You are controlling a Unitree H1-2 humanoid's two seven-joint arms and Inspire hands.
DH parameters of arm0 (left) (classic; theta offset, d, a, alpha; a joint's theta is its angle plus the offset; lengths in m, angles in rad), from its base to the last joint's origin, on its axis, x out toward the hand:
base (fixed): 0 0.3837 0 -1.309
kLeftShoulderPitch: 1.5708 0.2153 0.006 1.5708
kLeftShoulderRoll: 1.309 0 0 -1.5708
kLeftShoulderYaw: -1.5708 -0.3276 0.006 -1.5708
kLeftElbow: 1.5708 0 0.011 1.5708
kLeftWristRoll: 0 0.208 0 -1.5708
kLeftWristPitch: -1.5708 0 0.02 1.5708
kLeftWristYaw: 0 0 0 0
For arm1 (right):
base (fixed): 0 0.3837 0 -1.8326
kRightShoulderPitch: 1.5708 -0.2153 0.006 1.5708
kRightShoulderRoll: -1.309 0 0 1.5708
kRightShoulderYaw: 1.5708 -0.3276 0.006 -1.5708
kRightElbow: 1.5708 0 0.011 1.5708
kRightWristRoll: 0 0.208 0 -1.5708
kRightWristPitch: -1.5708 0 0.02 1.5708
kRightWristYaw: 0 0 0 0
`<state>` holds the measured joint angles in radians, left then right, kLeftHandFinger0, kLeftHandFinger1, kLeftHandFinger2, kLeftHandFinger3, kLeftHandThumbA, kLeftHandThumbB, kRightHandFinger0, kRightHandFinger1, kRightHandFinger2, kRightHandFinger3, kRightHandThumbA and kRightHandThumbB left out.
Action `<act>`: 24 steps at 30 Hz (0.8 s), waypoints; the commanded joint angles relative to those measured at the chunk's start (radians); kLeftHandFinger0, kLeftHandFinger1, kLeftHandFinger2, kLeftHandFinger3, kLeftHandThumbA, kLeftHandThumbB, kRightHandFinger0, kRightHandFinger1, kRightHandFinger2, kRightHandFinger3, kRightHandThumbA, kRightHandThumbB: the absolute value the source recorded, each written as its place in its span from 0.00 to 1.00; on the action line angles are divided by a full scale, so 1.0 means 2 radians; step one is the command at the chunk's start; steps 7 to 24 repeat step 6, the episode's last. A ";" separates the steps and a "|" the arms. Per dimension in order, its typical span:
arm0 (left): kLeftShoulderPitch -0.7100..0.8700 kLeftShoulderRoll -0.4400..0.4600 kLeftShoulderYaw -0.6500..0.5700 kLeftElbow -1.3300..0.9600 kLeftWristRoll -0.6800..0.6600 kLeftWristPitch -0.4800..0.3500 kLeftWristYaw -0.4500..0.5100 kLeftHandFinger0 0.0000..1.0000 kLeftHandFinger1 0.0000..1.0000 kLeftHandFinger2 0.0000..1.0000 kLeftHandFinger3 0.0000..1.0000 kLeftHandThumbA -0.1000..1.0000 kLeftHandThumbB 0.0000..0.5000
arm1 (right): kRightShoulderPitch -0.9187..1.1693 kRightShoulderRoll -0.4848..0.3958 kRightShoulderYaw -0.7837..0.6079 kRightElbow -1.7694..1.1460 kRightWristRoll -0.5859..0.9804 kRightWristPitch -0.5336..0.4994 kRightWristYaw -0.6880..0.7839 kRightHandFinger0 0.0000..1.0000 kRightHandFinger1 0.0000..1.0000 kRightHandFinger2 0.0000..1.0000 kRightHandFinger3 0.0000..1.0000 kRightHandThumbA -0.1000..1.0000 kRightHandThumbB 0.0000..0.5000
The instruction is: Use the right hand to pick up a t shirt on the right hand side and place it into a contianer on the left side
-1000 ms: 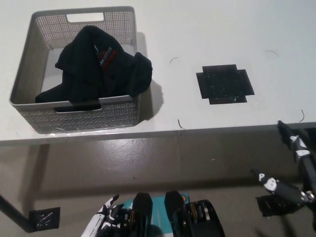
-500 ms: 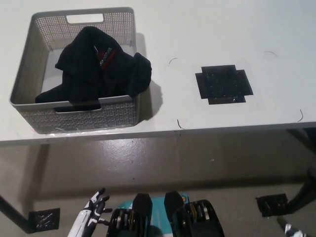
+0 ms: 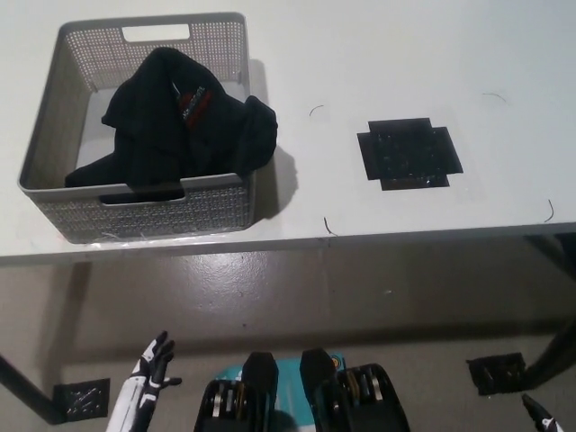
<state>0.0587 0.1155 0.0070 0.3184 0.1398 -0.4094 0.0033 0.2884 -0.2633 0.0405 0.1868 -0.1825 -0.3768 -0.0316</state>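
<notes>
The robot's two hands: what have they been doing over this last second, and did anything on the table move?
The black right hand dropped from beside the table edge to the bottom right corner, nearly out of view. The white left hand slid leftward, fingers spread, holding nothing. The t-shirt stayed in the basket, draped over its right wall; the black mat did not move.

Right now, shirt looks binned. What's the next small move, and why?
Probably none on the table: just let the right hand settle low at the bottom right. The black t shirt already lies in the grey basket, one fold draped over its right rim. The white left hand rests low at the lower left, fingers apart, holding nothing.
</notes>
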 commanded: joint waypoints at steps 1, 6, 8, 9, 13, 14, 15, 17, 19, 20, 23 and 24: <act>-0.001 0.004 0.004 -0.006 -0.003 -0.030 0.027 0.81 0.96 1.00 1.00 1.00 0.49 | -0.014 -0.014 0.003 0.016 -0.026 -0.047 -0.029 1.00 1.00 1.00 1.00 0.94 0.31; 0.000 0.009 -0.001 -0.009 0.005 -0.030 0.032 0.80 0.96 1.00 1.00 1.00 0.44 | -0.019 -0.019 0.008 0.029 -0.026 -0.047 -0.034 1.00 1.00 1.00 1.00 0.94 0.31; 0.000 0.009 -0.001 -0.009 0.005 -0.030 0.032 0.80 0.96 1.00 1.00 1.00 0.44 | -0.019 -0.019 0.008 0.029 -0.026 -0.047 -0.034 1.00 1.00 1.00 1.00 0.94 0.31; 0.000 0.009 -0.001 -0.009 0.005 -0.030 0.032 0.80 0.96 1.00 1.00 1.00 0.44 | -0.019 -0.019 0.008 0.029 -0.026 -0.047 -0.034 1.00 1.00 1.00 1.00 0.94 0.31; 0.000 0.009 -0.001 -0.009 0.005 -0.030 0.032 0.80 0.96 1.00 1.00 1.00 0.44 | -0.019 -0.019 0.008 0.029 -0.026 -0.047 -0.034 1.00 1.00 1.00 1.00 0.94 0.31; 0.000 0.009 -0.001 -0.009 0.005 -0.030 0.032 0.80 0.96 1.00 1.00 1.00 0.44 | -0.019 -0.019 0.008 0.029 -0.026 -0.047 -0.034 1.00 1.00 1.00 1.00 0.94 0.31; 0.000 0.009 -0.001 -0.009 0.005 -0.030 0.032 0.80 0.96 1.00 1.00 1.00 0.44 | -0.019 -0.019 0.008 0.029 -0.026 -0.047 -0.034 1.00 1.00 1.00 1.00 0.94 0.31; 0.000 0.009 -0.001 -0.009 0.005 -0.030 0.032 0.80 0.96 1.00 1.00 1.00 0.44 | -0.019 -0.019 0.008 0.029 -0.026 -0.047 -0.034 1.00 1.00 1.00 1.00 0.94 0.31; 0.000 0.009 -0.001 -0.009 0.005 -0.030 0.032 0.80 0.96 1.00 1.00 1.00 0.44 | -0.019 -0.019 0.008 0.029 -0.026 -0.047 -0.034 1.00 1.00 1.00 1.00 0.94 0.31; 0.000 0.009 -0.001 -0.009 0.005 -0.030 0.032 0.80 0.96 1.00 1.00 1.00 0.44 | -0.019 -0.019 0.008 0.029 -0.026 -0.047 -0.034 1.00 1.00 1.00 1.00 0.94 0.31; 0.000 0.009 -0.001 -0.009 0.005 -0.030 0.032 0.80 0.96 1.00 1.00 1.00 0.44 | -0.019 -0.019 0.008 0.029 -0.026 -0.047 -0.034 1.00 1.00 1.00 1.00 0.94 0.31; 0.000 0.009 -0.001 -0.009 0.005 -0.030 0.032 0.80 0.96 1.00 1.00 1.00 0.44 | -0.019 -0.019 0.008 0.029 -0.026 -0.047 -0.034 1.00 1.00 1.00 1.00 0.94 0.31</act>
